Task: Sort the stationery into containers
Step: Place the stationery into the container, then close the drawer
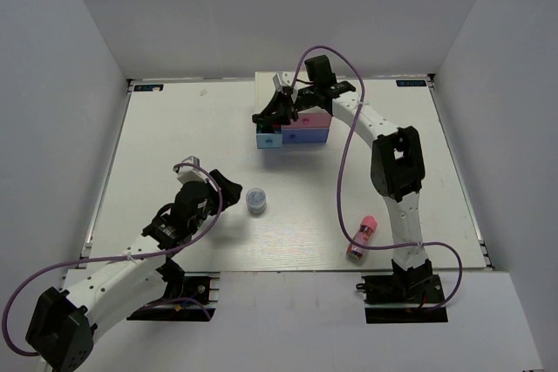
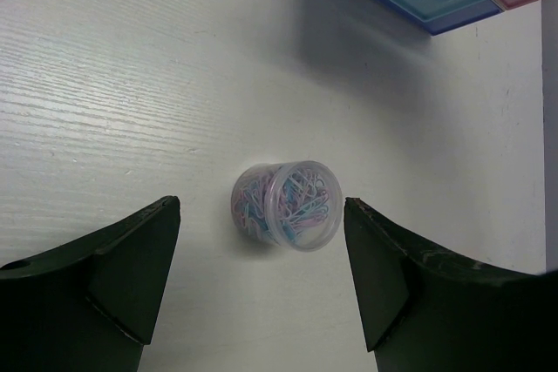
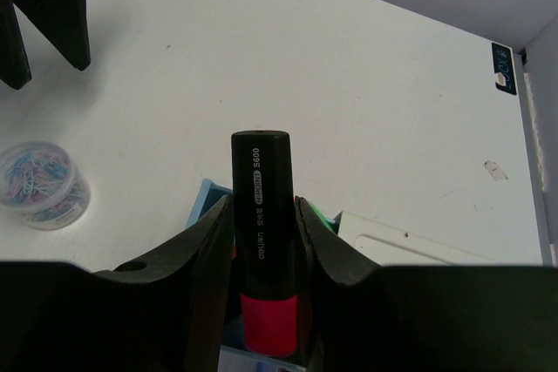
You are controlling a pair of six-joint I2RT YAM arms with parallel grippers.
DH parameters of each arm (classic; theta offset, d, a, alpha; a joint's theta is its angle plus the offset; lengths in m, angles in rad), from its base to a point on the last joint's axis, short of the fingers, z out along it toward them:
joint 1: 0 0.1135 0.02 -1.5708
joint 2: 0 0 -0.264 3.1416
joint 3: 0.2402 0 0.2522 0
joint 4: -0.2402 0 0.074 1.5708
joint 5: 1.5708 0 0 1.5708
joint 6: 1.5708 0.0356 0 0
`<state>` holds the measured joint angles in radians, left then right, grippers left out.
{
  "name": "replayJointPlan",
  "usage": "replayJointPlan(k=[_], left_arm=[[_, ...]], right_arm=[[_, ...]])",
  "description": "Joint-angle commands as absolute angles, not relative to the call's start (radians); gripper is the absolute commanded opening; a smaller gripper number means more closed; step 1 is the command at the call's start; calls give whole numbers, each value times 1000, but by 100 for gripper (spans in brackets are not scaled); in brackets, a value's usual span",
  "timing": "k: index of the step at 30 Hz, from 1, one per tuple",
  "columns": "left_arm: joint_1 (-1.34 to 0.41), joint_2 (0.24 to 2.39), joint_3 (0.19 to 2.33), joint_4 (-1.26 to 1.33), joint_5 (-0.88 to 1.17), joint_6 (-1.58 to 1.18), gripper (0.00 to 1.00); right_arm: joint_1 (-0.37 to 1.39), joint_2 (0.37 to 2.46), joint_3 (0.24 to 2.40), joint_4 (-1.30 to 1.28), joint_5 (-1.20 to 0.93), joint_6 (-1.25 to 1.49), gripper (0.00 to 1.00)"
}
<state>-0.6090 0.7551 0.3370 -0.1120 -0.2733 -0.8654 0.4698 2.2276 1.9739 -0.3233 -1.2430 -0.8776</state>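
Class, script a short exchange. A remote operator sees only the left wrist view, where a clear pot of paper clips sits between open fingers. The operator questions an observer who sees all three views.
Operator: I see the clear round plastic pot of coloured paper clips. What are the right fingers doing?
Observer: They are shut on a black highlighter with a pink-red end, held above the small white drawer chest.
Operator: Is any other stationery lying loose?
Observer: Yes, a fat pink cylindrical tube lies near the right arm's base.
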Motion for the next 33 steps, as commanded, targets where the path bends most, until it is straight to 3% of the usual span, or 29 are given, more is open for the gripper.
replayJointPlan(k=[1, 7, 11, 12, 13, 14, 17, 22, 26, 29, 30, 33], left_arm=[[-612, 756, 345, -107, -282, -865, 86], [-612, 756, 345, -107, -282, -865, 86], [-612, 746, 345, -117, -282, -865, 86], [-612, 735, 345, -117, -282, -865, 86], [-612, 735, 345, -117, -282, -865, 86], [-612, 735, 345, -117, -282, -865, 86], [-612, 726, 345, -117, -282, -865, 86], [-612, 735, 345, -117, -282, -865, 86], [-612, 735, 345, -117, -282, -865, 86], [-612, 735, 345, -117, -282, -865, 86], [-612, 735, 345, -117, -282, -865, 86], [-612, 735, 345, -117, -282, -865, 86]], right_arm=[[469, 2177, 1968, -350, -1264, -925, 10], [468, 2178, 1948, -368, -1247, -937, 10], [466, 2189, 1968, -461, -1198, -1070, 19], [468, 2204, 2005, -548, -1192, -1097, 24], [465, 2204, 2016, -578, -1183, -1150, 40], [463, 2206, 2028, -598, -1171, -1193, 50], [462, 2174, 2001, -611, -1172, -1216, 68], [462, 2094, 1939, -496, -1203, -1113, 68], [459, 2059, 1910, -338, -1222, -956, 60], [460, 2045, 1916, -307, -1241, -889, 46], [462, 2043, 1916, -298, -1247, -873, 36], [465, 2045, 1916, -317, -1252, -862, 21]])
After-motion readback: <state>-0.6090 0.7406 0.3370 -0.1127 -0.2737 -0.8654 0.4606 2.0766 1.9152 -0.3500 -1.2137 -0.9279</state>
